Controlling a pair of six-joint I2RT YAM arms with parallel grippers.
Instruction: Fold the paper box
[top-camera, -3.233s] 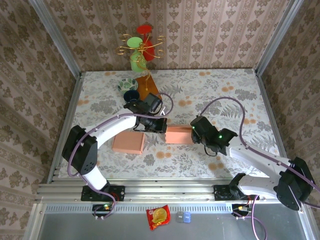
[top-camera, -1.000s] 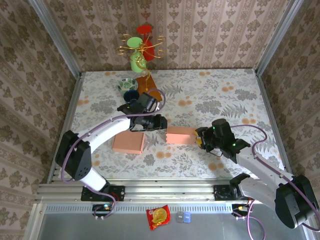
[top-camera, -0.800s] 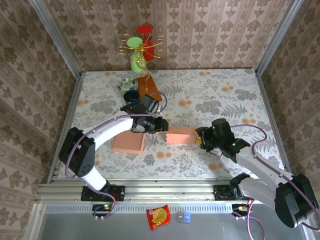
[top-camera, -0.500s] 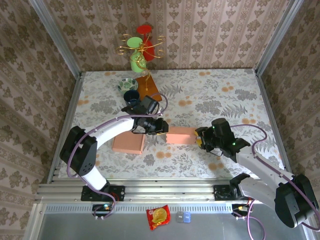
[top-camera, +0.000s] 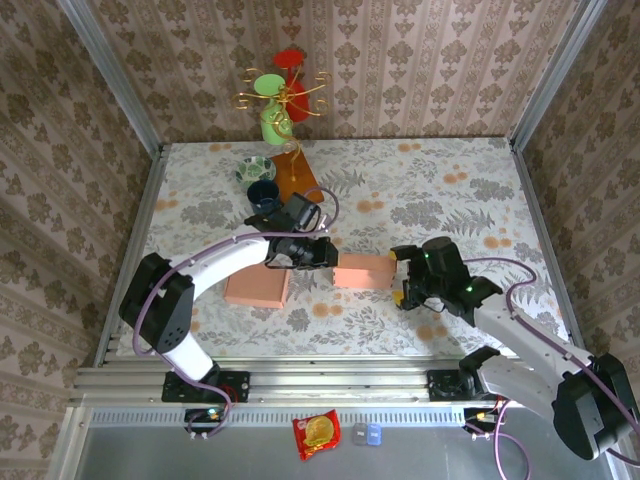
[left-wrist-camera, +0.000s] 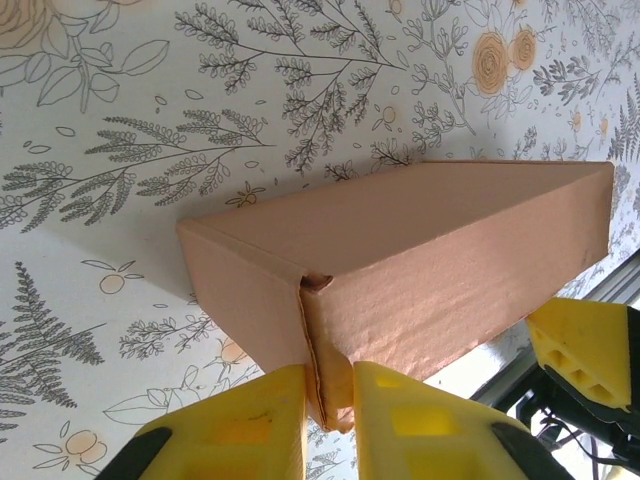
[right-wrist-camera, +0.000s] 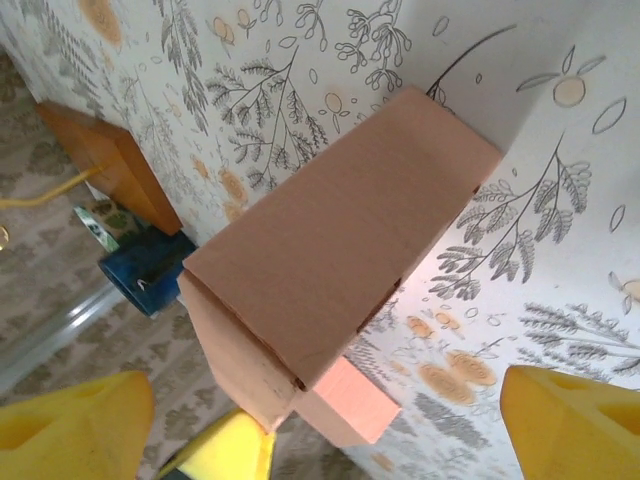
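Yellow pads, left: the left gripper (left-wrist-camera: 328, 400) has its pads pressed almost together, pinching the flap seam at the left end of the paper box (left-wrist-camera: 430, 240).
Yellow pads, right: the right gripper (top-camera: 401, 275) is spread wide, with one finger on each side of the box's right end and neither touching the card.
Where the box is: on the flowered table (top-camera: 450, 190), mid-table between the two grippers and lying on a long face. A flat pink slab (top-camera: 257, 287) lies just beside it on the left.
Step in hand: closing the ends, I judge. The left end is nipped shut while the right end waits.
Next move: probably the right jaws should come in square on their end and press that flap home while the left pinch holds the box from sliding. Too hard a squeeze could dent the thin wall.
Look of the box: pinkish-brown corrugated card, a long low block with crisp top edges. At the left end two flap edges meet in an upright seam, a little puckered at the top. From the right wrist a dark line shows under the top panel at the near end, so that flap may not be fully tucked, though the angle is poor.
Far corner: a blue cup (top-camera: 262, 192) and a cup stand (top-camera: 280, 95), well apart from the work.
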